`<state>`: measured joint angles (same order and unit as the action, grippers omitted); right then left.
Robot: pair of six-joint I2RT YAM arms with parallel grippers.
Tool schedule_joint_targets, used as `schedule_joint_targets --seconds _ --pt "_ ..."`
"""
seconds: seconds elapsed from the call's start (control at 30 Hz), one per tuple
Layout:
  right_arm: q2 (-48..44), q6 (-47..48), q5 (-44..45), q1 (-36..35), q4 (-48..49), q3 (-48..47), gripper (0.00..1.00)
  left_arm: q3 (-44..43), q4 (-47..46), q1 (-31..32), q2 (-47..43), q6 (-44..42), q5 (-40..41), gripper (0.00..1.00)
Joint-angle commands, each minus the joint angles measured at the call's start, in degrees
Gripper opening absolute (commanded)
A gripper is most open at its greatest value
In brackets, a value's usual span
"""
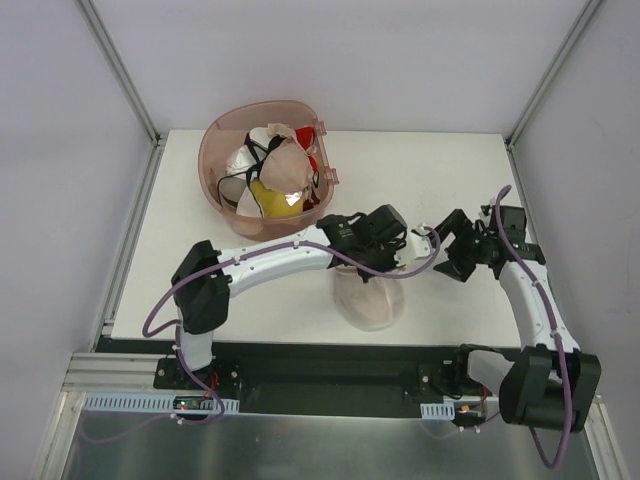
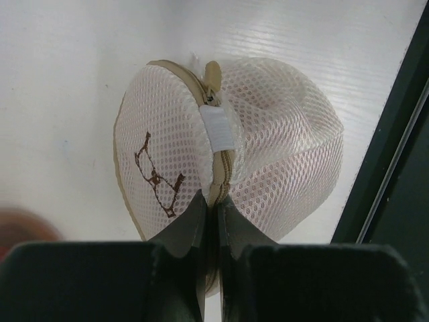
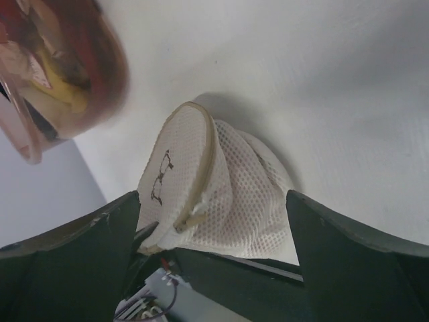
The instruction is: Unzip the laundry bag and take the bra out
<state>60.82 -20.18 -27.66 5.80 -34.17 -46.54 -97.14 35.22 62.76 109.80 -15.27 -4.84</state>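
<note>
Table (image 1: pixel 440 180): white; the bag sits near its front edge, about centre.
Tub (image 1: pixel 215 150): pink, full of garments, back left, well apart from the bag. Leave it be.
Laundry bag (image 2: pixel 281 147): up on edge, and the zip looks closed. No bra on show, presumably inside.
Left fingers (image 2: pixel 188 228): pinched shut on the bag's zip rim, a good anchor.
Right fingers (image 3: pixel 348 255): spread wide, facing the bag, holding nothing.
Zip pull (image 2: pixel 213 72): tan tab at the rim's far end. The right should pinch it squarely and follow the seam.

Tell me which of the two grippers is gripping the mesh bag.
The left gripper: its jaws are pinched shut on the zipped rim of the mesh laundry bag. The right gripper stands wide open, holding nothing.
</note>
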Motion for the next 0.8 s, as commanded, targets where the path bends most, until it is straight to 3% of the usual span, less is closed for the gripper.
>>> schedule_joint_targets --seconds 0.0,0.27,0.37,0.4,0.43,0.53,0.57,0.6,0.63,0.77 --pt "5.4 -11.6 -13.7 0.2 14.5 4.7 0.93 7.7 -11.4 -0.5 -8.3 -8.5 -3.3 0.0" --pt "13.9 -20.9 -21.6 -5.1 28.1 10.4 0.81 10.9 -17.8 -0.6 -10.5 -8.6 -3.6 0.0" --pt "15.0 -22.2 -22.1 -5.7 28.5 9.7 0.48 10.6 -18.8 -0.5 -10.2 -8.3 -3.5 0.0" --pt "15.0 -22.3 -22.1 -5.7 28.5 9.5 0.2 10.5 -19.0 -0.6 -10.1 -8.3 -3.2 0.0" --pt "14.8 -22.1 -20.9 -5.7 27.9 8.7 0.06 10.5 -19.6 -0.6 -10.3 -8.4 -2.9 0.0" --pt "12.4 -21.3 -16.7 -5.7 24.9 7.5 0.02 11.4 -20.9 -0.6 -11.0 -7.3 0.2 0.04" --pt "11.4 -20.9 -15.3 -5.7 22.4 6.3 0.01 12.1 -21.6 -0.6 -11.6 -6.4 1.6 0.09" --pt "9.3 -20.3 -11.7 -5.7 20.4 5.6 0.01 12.4 -22.1 -0.7 -12.1 -3.7 2.9 0.61" --pt "8.1 -19.2 -9.7 -5.7 18.7 4.7 0.01 13.1 -22.5 -0.7 -12.8 -2.6 3.7 0.99" --pt "2.4 -16.9 3.4 -5.7 7.8 0.5 0.01 16.0 -24.1 -0.6 -15.9 0.6 1.3 0.99"
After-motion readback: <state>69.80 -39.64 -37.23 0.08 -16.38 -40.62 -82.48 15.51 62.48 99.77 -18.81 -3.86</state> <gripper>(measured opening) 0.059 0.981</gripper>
